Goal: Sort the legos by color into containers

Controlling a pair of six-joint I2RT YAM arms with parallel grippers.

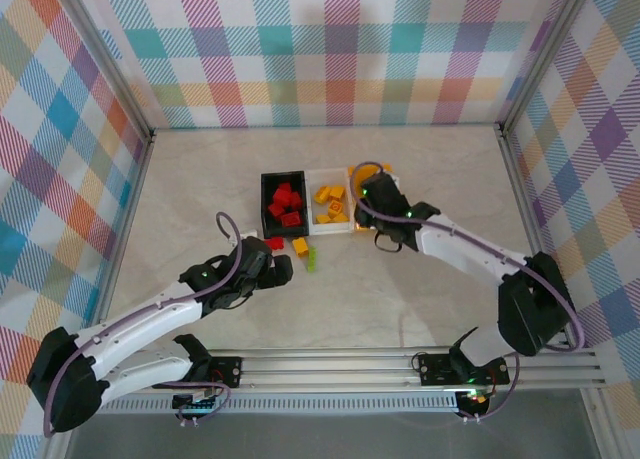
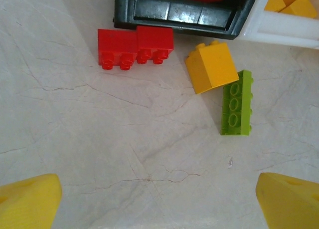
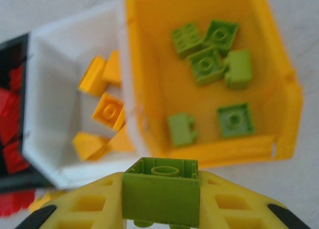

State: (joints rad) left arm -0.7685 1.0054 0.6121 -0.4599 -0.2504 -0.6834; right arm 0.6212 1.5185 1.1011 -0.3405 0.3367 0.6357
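R gripper [image 3: 160,206] clamped on a lime green lego [image 3: 160,186], one yellow finger each side, held above near wall of orange bin [image 3: 149,64]. Six green legos [image 3: 207,64] lie inside it. White bin [image 3: 47,89] sits alongside w/ yellow-orange legos [image 3: 107,109]; black bin [image 3: 12,49] beyond holds red legos [image 3: 12,119].

L gripper [image 2: 157,204] spread wide, nothing between its fingers [image 2: 27,201], touching nothing, hovers over table [image 2: 99,139]. Ahead of it, just by black bin: two loose red legos [image 2: 135,47] side by side, and a loose yellow-orange lego [image 2: 212,67] touching a loose green lego [image 2: 237,103].
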